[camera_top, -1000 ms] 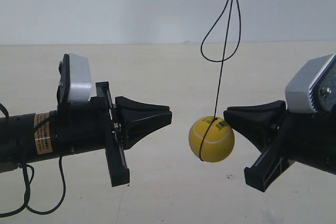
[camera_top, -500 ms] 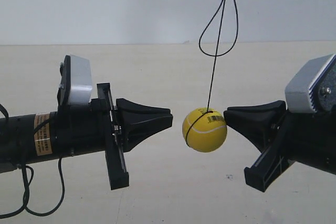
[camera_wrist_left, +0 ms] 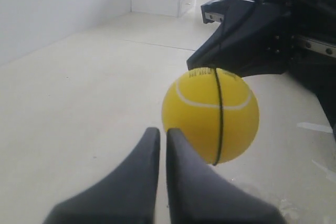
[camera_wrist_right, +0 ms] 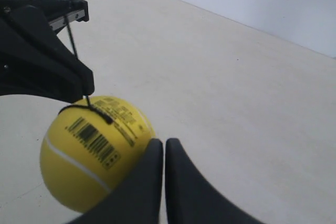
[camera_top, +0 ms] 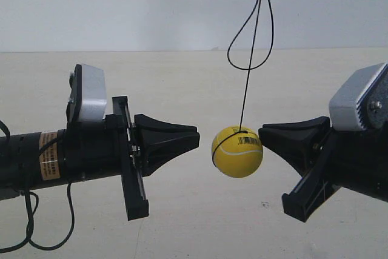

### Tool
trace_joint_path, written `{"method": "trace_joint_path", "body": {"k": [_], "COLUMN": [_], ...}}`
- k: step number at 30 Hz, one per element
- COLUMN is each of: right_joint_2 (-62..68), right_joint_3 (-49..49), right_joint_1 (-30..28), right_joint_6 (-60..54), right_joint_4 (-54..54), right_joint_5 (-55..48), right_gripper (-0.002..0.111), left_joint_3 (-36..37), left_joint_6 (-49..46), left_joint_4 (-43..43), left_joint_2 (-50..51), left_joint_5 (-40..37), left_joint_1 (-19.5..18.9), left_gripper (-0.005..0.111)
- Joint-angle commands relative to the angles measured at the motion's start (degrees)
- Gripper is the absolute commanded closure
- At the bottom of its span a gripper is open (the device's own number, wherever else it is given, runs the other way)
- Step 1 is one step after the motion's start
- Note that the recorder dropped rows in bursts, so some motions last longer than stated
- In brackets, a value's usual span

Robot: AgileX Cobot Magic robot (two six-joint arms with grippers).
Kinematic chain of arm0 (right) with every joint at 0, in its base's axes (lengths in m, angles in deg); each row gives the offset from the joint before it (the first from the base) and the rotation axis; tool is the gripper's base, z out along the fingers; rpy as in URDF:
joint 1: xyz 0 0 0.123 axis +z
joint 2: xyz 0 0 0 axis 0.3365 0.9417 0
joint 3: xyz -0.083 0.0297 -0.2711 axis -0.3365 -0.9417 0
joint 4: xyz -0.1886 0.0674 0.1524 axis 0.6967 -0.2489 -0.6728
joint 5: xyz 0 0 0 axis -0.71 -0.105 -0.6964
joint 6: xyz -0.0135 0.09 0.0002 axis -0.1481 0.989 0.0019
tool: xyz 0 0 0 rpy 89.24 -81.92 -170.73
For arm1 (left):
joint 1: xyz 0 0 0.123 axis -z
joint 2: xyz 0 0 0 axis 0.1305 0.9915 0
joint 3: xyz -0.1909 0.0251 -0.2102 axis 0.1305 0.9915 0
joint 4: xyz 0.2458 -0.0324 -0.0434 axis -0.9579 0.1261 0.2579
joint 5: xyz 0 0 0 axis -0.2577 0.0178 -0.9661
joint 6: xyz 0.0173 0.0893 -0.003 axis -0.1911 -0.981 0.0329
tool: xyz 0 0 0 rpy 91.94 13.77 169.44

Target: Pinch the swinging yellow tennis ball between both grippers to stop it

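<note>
Left gripper (camera_top: 196, 139) and right gripper (camera_top: 261, 133) both closed, empty; I judge the yellow tennis ball (camera_top: 237, 151), mid-frame, could glance off their pointed tips.

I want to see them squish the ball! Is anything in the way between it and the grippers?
Nothing visible. Only air lies between the left gripper and the yellow tennis ball. The right gripper sits at the ball's other side, touching or nearly. The black cord comes down from above, out of the way.
</note>
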Motion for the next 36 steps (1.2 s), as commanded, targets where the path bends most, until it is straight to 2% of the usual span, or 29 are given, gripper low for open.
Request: {"method": "trace_joint_path", "body": {"k": [1, 13, 22, 27, 32, 36], "right_joint_2": [0.0, -1.2, -12.5, -19.7, -26.7, -32.5], "right_joint_3": [-0.3, -0.3, -0.5, -0.8, -3.5, -5.4], "right_joint_1": [0.1, 0.1, 0.1, 0.1, 0.1, 0.1], "right_joint_6": [-0.6, -0.6, 3.8, 6.8, 7.0, 7.1], "right_joint_4": [-0.5, -0.5, -0.5, -0.5, -0.5, -0.5], "right_joint_5": [-0.3, -1.2, -11.3, -17.8, -17.4, -17.4], "right_gripper": [0.108, 0.108, 0.108, 0.108, 0.108, 0.108], "left_joint_3": [-0.2, 0.0, 0.0, 0.0, 0.4, 2.3], "left_joint_6": [0.3, 1.5, 3.9, 6.9, 11.4, 11.4], "left_joint_4": [-0.3, -1.6, -3.8, -3.9, -3.6, -3.0], "left_joint_2": [0.0, 0.0, -1.9, -6.7, -11.7, -16.1], "left_joint_5": [-0.3, -0.5, -0.9, -6.7, -11.1, -12.9], "left_joint_1": [0.4, 0.4, 0.4, 0.4, 0.4, 0.4], "left_gripper": [0.102, 0.102, 0.102, 0.102, 0.102, 0.102]}}
